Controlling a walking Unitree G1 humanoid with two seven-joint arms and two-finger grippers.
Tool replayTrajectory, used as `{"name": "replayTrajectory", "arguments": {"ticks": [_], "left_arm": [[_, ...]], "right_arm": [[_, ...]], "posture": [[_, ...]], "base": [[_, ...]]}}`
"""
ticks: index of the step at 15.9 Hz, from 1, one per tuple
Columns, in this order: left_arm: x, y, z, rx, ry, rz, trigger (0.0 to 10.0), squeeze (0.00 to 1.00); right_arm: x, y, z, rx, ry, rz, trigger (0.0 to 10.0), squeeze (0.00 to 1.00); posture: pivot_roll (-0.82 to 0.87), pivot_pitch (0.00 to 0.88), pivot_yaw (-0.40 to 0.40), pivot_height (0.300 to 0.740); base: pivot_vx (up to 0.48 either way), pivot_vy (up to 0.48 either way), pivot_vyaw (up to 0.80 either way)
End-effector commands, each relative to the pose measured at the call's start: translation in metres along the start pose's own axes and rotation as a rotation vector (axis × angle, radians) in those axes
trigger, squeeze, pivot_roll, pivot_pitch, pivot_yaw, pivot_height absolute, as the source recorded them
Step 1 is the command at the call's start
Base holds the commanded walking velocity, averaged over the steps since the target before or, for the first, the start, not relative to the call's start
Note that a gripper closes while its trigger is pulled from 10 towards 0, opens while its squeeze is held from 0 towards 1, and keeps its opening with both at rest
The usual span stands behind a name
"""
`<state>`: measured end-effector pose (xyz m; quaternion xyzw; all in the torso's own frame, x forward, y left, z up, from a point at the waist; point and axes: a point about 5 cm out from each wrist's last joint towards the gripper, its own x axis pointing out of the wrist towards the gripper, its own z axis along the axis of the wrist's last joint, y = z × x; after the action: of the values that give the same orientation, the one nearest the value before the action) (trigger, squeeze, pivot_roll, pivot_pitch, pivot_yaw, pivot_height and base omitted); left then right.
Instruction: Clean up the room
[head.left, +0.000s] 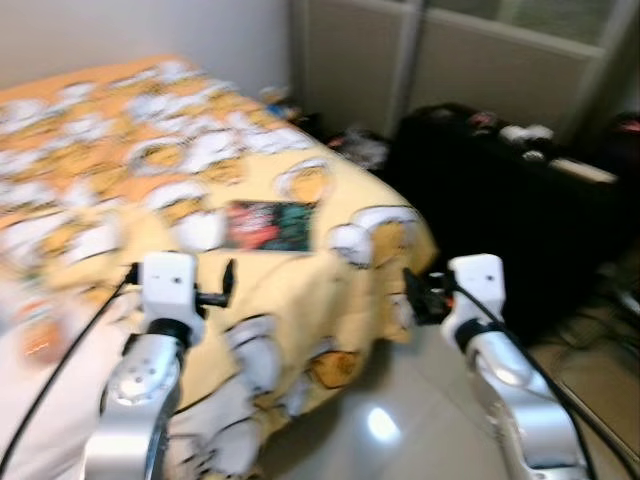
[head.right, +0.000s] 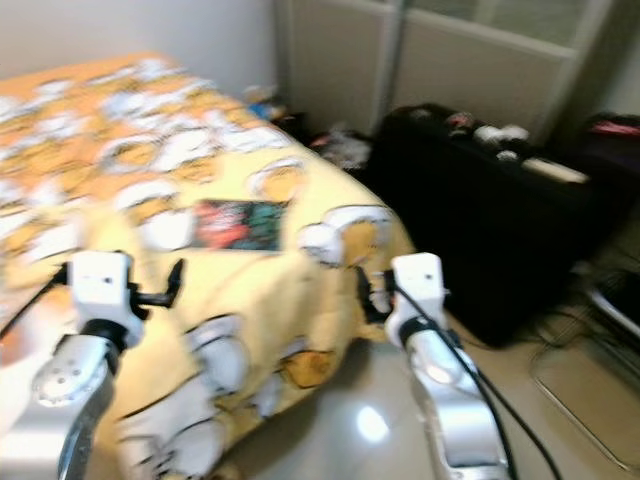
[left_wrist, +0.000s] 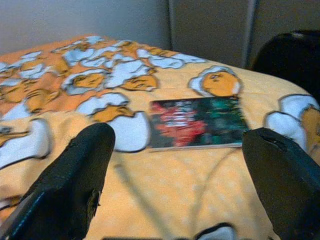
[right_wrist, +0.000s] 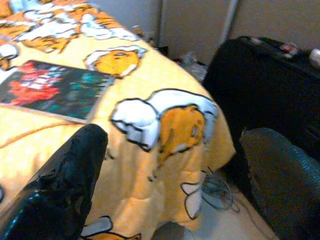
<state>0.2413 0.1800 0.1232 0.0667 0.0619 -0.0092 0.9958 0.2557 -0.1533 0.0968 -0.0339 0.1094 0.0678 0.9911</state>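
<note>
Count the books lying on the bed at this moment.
1. A dark-covered book with red and green artwork lies flat on the yellow patterned bedspread near the bed's foot corner, ahead of the open left gripper. The head views are blurred, so others could be missed.

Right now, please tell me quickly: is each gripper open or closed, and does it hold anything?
Left gripper: open, holding nothing, above the yellow cartoon-print bedspread, facing the dark, flat red-and-green book.
Right gripper: open, holding nothing, at the bed's corner.

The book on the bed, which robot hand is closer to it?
Left. The left gripper hovers open over the bed just before the book; the right gripper is open past the bed's corner.
</note>
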Motion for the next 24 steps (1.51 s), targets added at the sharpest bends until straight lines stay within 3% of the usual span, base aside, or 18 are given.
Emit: {"name": "replayTrajectory", "arguments": {"ticks": [1, 10, 13, 15, 16, 17, 19, 20, 24], "left_arm": [[0.0, 0.004, 0.0, 0.008, 0.0, 0.025, 10.0, 0.0], [-0.005, 0.003, -0.002, 0.02, 0.01, 0.035, 10.0, 0.0], [-0.004, 0.004, 0.001, 0.054, -0.006, 0.039, 10.0, 0.0], [-0.002, 0.003, 0.0, -0.024, 0.011, 0.054, 10.0, 0.0], [-0.002, 0.004, 0.0, -0.024, 0.021, 0.056, 10.0, 0.0], [-0.001, 0.005, 0.0, -0.001, 0.019, 0.058, 10.0, 0.0], [0.001, 0.006, 0.001, 0.047, 0.004, 0.048, 10.0, 0.0], [0.003, 0.006, 0.003, 0.048, -0.002, 0.035, 10.0, 0.0], [0.006, 0.004, 0.005, 0.038, -0.004, 0.015, 10.0, 0.0]], "right_arm": [[0.003, 0.005, 0.007, -0.005, -0.024, 0.025, 10.0, 1.0], [0.006, 0.012, 0.006, -0.007, -0.016, 0.08, 10.0, 1.0], [0.008, 0.012, 0.006, -0.006, -0.016, 0.084, 10.0, 1.0], [0.009, 0.009, 0.008, 0.033, -0.004, 0.056, 10.0, 1.0], [0.01, 0.01, 0.009, 0.039, -0.005, 0.057, 10.0, 0.95], [0.01, 0.01, 0.01, 0.042, -0.005, 0.058, 10.0, 0.71], [0.011, 0.012, 0.011, 0.044, -0.007, 0.057, 10.0, 0.42], [0.012, 0.014, 0.012, 0.041, -0.014, 0.057, 10.0, 0.0], [0.015, 0.015, 0.011, 0.038, 0.009, 0.057, 10.0, 0.0]], "posture": [[-0.06, 0.0, 0.007, 0.74], [-0.03, 0.0, -0.013, 0.74], [-0.03, 0.0, -0.017, 0.74], [-0.04, 0.0, -0.018, 0.74], [-0.04, 0.0, -0.019, 0.74], [-0.04, 0.0, -0.018, 0.74], [-0.04, 0.0, -0.013, 0.74], [-0.04, 0.0, -0.009, 0.74], [-0.04, 0.0, -0.004, 0.74]], "base": [[0.0, 0.315, 0.8], [0.0, 0.313, 0.8], [0.0, -0.32, 0.8], [0.0, 0.0, 0.0], [0.0, 0.0, 0.0], [0.0, 0.0, 0.0], [0.0, 0.0, 0.0], [0.277, 0.0, 0.0], [0.308, 0.0, -0.4]]}}
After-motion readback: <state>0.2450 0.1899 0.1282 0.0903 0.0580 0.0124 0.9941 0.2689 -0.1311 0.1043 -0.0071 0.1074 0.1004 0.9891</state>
